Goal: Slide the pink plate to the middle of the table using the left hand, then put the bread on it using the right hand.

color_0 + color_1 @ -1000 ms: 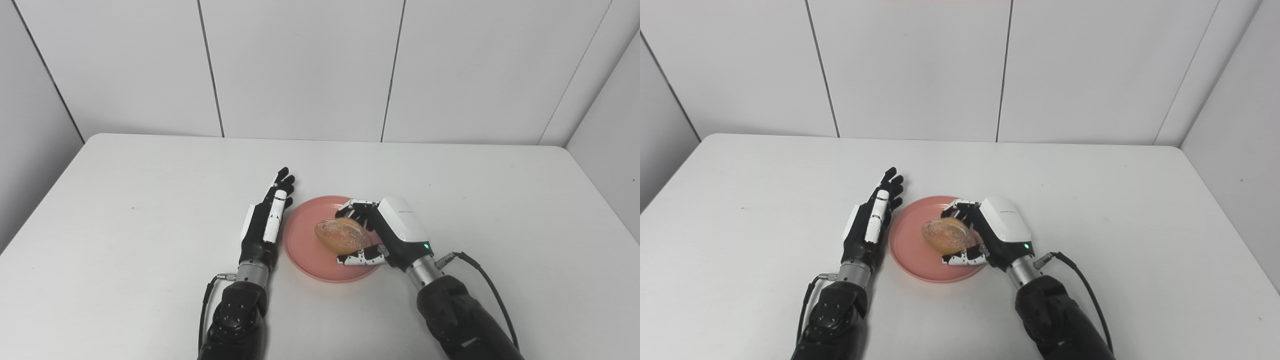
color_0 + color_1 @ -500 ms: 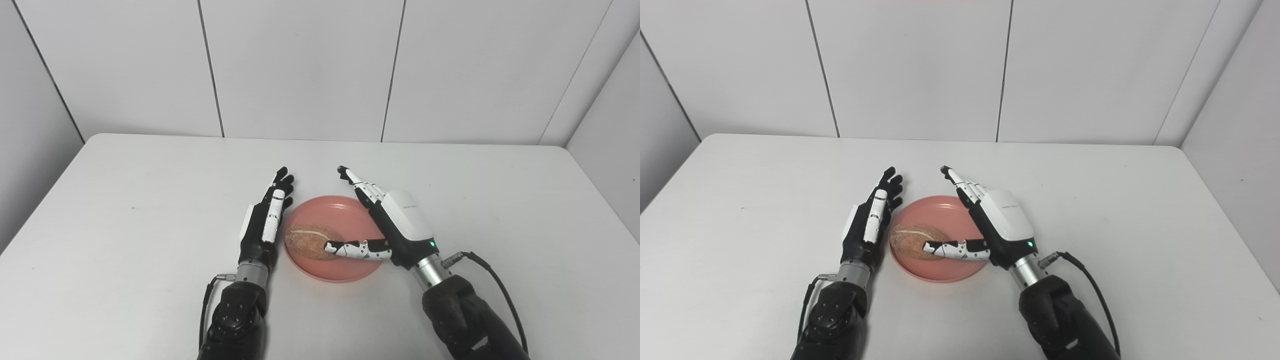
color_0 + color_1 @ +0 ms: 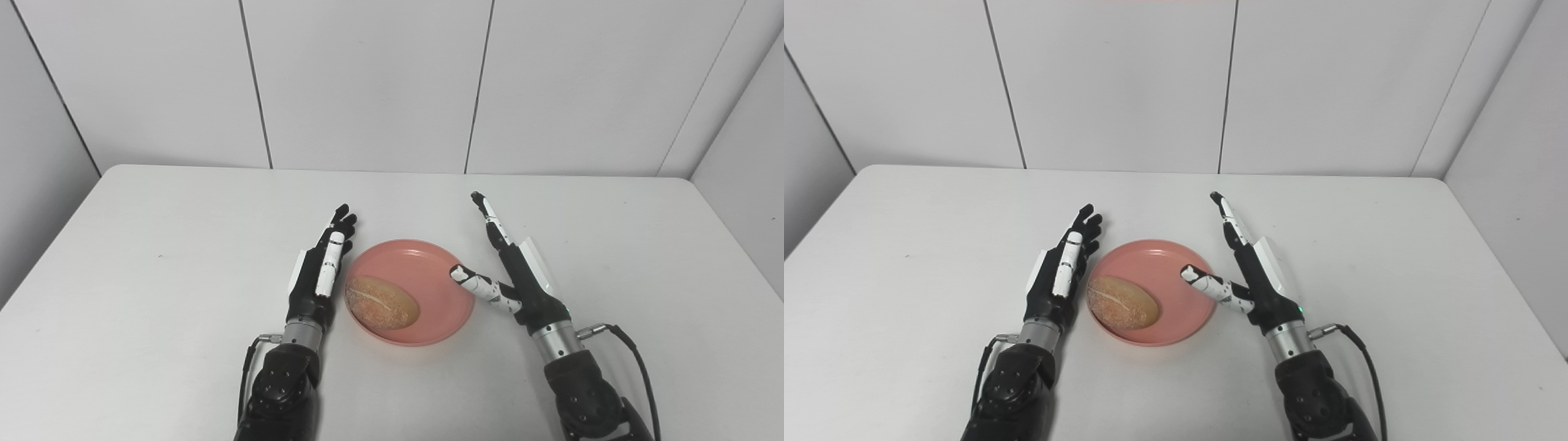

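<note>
Two robot hands frame the pink plate [image 3: 422, 269] in my left eye view, and the bread [image 3: 381, 302] lies on the plate's near-left part, touching nothing but the plate. A second ago my right robot hand [image 3: 517, 275] was clamped around that bread above the plate; half a second ago it had spread and the bread was down; now it has drawn off to the plate's right side, fingers straight and apart, thumb reaching over the rim, holding nothing. My left robot hand [image 3: 318, 272] has not moved: it stands edge-on on the tabletop [image 3: 153, 294] just beside the plate's left rim, fingers stretched out and empty. In the right eye view I see the same layout: bread [image 3: 1122, 302] against the left side of the plate [image 3: 1164, 263], left robot hand [image 3: 1058, 275] just beside the rim, right robot hand [image 3: 1255, 275] spread wide with its thumb tip over the plate's right edge. Plate sits about mid-tabletop, as before.
</note>
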